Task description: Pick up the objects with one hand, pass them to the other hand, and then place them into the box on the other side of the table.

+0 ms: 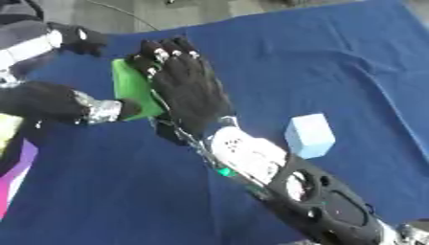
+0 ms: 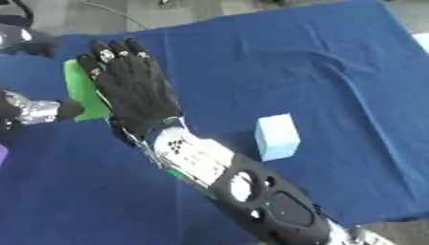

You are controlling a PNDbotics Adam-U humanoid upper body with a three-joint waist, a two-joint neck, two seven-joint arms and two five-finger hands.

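— Since the flat green rectangular block (image 1: 130, 88) is pinned between two black hands above the blue cloth-covered table (image 1: 335, 57), would you call this the handover?

— I would judge so. The left hand (image 1: 126, 109) comes in from the left and touches the block's lower edge, fingers not closed on it. The right hand (image 1: 186, 86) lies against the block's broad face, fingers bent, already gripping it. Held upright like that, the block offers the receiving palm a wide flat surface.

— And what else waits?

— One pale blue cube (image 1: 309, 135) on the cloth, just beside the right forearm, untouched. So: one green block, one blue cube, two hands.

— The box?

— I cannot pick it out. Only a yellow and purple strip (image 1: 15, 158) shows at the left edge; what it is I can't tell.
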